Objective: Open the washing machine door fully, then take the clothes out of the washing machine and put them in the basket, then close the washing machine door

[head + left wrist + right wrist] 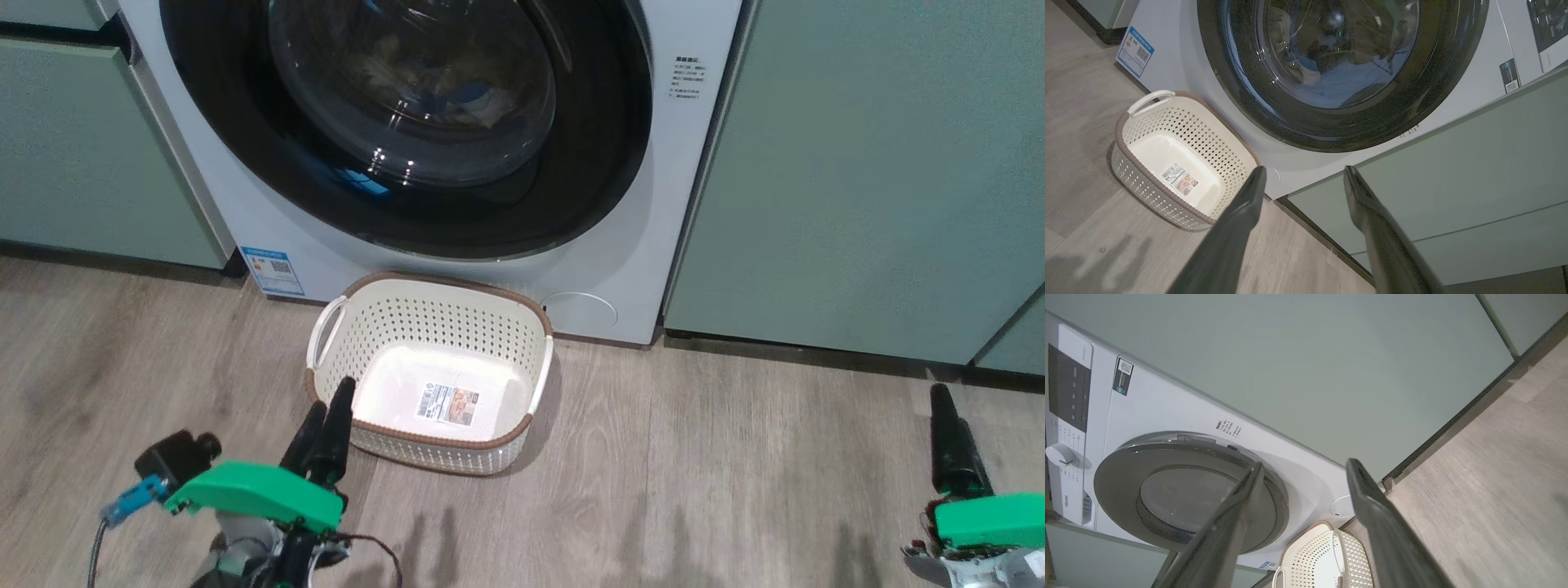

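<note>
The white washing machine (245, 212) stands ahead with its round black-rimmed washing machine door (237, 139) lying over the drum opening. In the right wrist view a thin gap shows along one edge of the door (1118, 473). Through the glass I see the clothes (457, 90), pale with a blue patch (1300, 67). The cream basket (457, 282) sits empty on the floor just in front of the machine. My left gripper (331, 400) hovers at the basket's near left corner, open (1304, 169) and holding nothing. My right gripper (943, 408) is far right over the floor, open (1305, 463) and empty.
Green cabinets flank the machine on the left (82, 147) and right (857, 163). Wooden floor (694, 490) stretches between the grippers. A blue label (273, 269) and a round service flap (580, 314) sit low on the machine front.
</note>
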You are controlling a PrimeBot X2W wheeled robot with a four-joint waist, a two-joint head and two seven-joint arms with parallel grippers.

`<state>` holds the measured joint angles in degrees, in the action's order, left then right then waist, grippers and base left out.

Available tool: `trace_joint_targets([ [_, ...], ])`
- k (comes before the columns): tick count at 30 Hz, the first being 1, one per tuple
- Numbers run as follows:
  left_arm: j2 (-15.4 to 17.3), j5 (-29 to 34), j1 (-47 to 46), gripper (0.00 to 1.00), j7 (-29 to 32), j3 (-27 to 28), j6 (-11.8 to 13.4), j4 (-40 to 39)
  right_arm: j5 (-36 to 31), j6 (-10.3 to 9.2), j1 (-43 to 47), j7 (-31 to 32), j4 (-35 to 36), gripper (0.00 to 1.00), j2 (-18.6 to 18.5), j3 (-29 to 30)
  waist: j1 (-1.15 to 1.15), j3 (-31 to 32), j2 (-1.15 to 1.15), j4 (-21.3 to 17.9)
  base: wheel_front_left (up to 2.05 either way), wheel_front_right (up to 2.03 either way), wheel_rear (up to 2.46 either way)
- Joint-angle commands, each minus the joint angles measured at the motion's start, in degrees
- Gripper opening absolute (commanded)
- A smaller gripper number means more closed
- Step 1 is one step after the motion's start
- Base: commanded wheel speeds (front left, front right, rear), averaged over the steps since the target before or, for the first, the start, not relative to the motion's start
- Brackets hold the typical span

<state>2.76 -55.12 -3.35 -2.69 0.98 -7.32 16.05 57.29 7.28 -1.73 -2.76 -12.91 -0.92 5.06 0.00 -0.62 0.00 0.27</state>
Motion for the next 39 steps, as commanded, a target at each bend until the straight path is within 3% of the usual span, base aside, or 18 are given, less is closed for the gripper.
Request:
trace_joint_targets([
  [1,0.6,1.8,-3.6,1.00,-0.8,1.0,0.0,-2.1,-1.8,0.10,-3.7,-0.7,2.5,1.00,-1.0,-0.8,0.00,0.0,0.00,0.0,0.00,0.00,0.00],
  [23,1.5,21.9,-6.2,1.00,-4.7,-0.4,3.6,-3.2,-28.5,0.13,-5.1,-4.6,5.6,1.00,-1.3,-2.3,0.00,0.3,0.00,0.3,0.00,0.00,0.00],
  [39,2.1,32.1,-7.9,1.00,-7.2,-0.8,5.2,-3.6,-42.2,0.16,-5.8,-7.1,7.0,1.00,-1.5,-3.3,0.00,0.4,0.00,0.1,0.00,0.00,0.00],
])
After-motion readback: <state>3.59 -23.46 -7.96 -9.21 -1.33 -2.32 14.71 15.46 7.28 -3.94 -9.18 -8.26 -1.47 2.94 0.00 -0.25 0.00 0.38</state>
